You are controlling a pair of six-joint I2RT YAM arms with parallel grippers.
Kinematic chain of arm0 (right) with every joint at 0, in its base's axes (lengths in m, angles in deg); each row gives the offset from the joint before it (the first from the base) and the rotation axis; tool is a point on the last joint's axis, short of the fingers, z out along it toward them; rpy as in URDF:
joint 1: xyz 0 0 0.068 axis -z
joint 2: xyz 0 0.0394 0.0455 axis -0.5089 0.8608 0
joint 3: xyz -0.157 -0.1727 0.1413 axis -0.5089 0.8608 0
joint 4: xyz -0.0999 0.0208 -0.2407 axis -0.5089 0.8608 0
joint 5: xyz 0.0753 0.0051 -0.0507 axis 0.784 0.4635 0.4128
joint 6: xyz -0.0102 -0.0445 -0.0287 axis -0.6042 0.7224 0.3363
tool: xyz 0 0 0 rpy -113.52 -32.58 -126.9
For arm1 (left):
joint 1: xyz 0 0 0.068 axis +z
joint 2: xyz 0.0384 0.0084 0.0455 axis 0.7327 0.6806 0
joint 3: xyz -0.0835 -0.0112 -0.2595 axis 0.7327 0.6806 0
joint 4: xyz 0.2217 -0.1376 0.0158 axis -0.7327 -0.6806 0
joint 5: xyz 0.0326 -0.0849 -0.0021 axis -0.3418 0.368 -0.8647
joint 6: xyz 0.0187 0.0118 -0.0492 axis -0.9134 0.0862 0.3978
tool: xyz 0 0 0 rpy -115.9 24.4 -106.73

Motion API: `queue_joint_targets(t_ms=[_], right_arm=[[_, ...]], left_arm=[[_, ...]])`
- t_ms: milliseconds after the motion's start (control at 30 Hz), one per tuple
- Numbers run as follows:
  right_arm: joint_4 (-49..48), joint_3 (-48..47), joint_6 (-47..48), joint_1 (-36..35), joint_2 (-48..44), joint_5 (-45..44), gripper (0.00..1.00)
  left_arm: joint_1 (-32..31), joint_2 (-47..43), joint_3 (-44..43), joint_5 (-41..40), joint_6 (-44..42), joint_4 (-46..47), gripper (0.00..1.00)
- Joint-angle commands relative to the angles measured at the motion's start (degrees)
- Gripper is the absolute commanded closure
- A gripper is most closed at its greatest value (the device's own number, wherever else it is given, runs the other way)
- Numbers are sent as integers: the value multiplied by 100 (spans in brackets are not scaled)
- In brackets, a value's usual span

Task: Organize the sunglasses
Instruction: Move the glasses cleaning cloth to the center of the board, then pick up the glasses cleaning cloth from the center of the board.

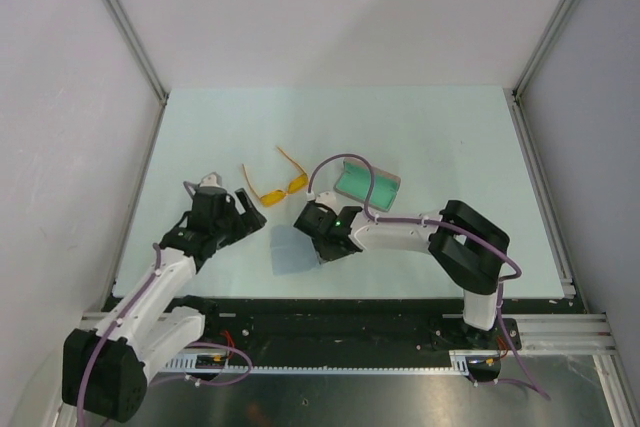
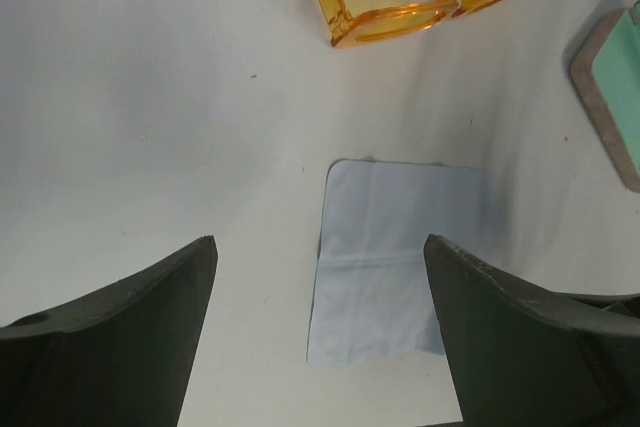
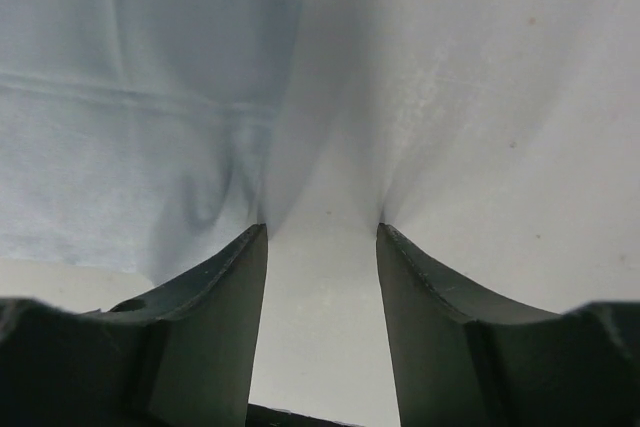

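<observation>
Right now the fingers [image 3: 215, 317] of the right gripper [image 3: 320, 237] stand partly apart with nothing between them. Only bare table [image 3: 480, 97] shows in the gap, and its left fingertip rests at the puckered edge of the light blue cleaning cloth [image 3: 120, 97]. The left gripper [image 2: 320, 242] hangs wide open and empty, above the table on the cloth's left side.

Beyond the cloth lie the orange sunglasses [image 2: 400, 19], flat on the table with both arms unfolded (they point away from the robot). They sit between the left gripper and the open green and grey-brown case [image 1: 368, 185], near it but apart, and neither gripper touches them.

The step in hand looks to me like setting the cloth down flat. To do it well, the right gripper should rise straight up before it moves sideways, so the fingertip does not drag or fold the edge it touches. Some wrinkling shows near that tip, so a slow lift seems wise. The 2 arms are close, and the next reach needs room.

No brand, label or writing can be read on any item.
</observation>
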Motion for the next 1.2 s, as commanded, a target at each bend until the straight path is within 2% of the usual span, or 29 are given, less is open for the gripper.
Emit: queue_joint_targets(t_ms=[0,200,533,867,1167], right_arm=[[383,100,-45,-6,-267,-360,48],[216,127,122,-14,-285,-97,51],[-171,127,184,-111,-268,474,59],[-224,127,78,-155,-443,546,66],[-320,127,87,-155,-523,677,67]], left_arm=[[-99,120,169,112,125,403,11],[-222,340,327,437,134,710,15],[-301,498,477,332,204,974,18],[-310,463,486,227,187,1036,18],[-310,480,477,200,178,1036,18]])
